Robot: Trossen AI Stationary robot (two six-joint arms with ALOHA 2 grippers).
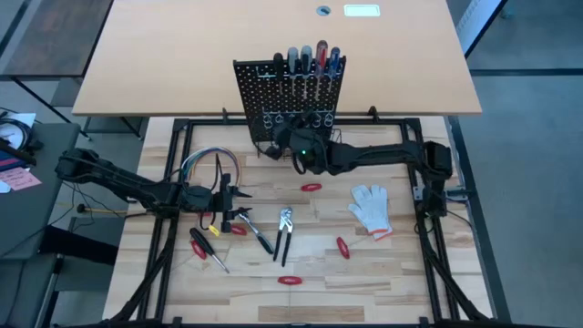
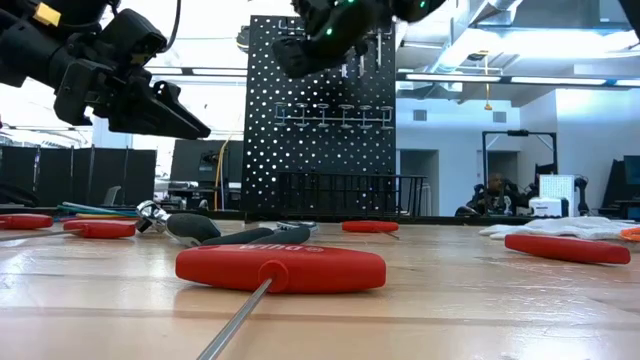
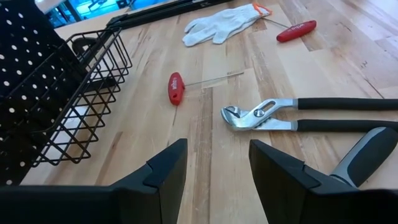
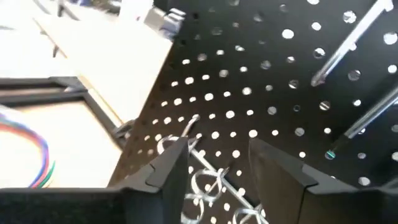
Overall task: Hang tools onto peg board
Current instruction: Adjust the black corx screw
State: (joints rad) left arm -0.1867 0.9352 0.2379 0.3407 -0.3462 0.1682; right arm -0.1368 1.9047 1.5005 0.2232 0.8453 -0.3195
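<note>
The black peg board (image 1: 290, 91) stands upright at the table's far side, with several screwdrivers (image 1: 310, 60) hung along its top and a wire basket (image 3: 81, 106) at its base. My right gripper (image 4: 219, 168) hovers open, close in front of the board's ring holders (image 4: 205, 183), holding nothing. My left gripper (image 3: 217, 174) hangs open above the table left of centre, empty. Silvery black-handled pliers (image 3: 261, 115) and a red T-handle screwdriver (image 3: 176, 87) lie flat on the wood ahead of it. More red-handled tools (image 1: 343, 247) lie scattered about.
A white glove (image 1: 372, 208) lies at the right of the table, and a bundle of coloured cables (image 1: 209, 164) at the left near the left arm. A red T-handle screwdriver (image 2: 280, 268) lies near the front edge. A black frame (image 1: 173, 182) borders the wooden top.
</note>
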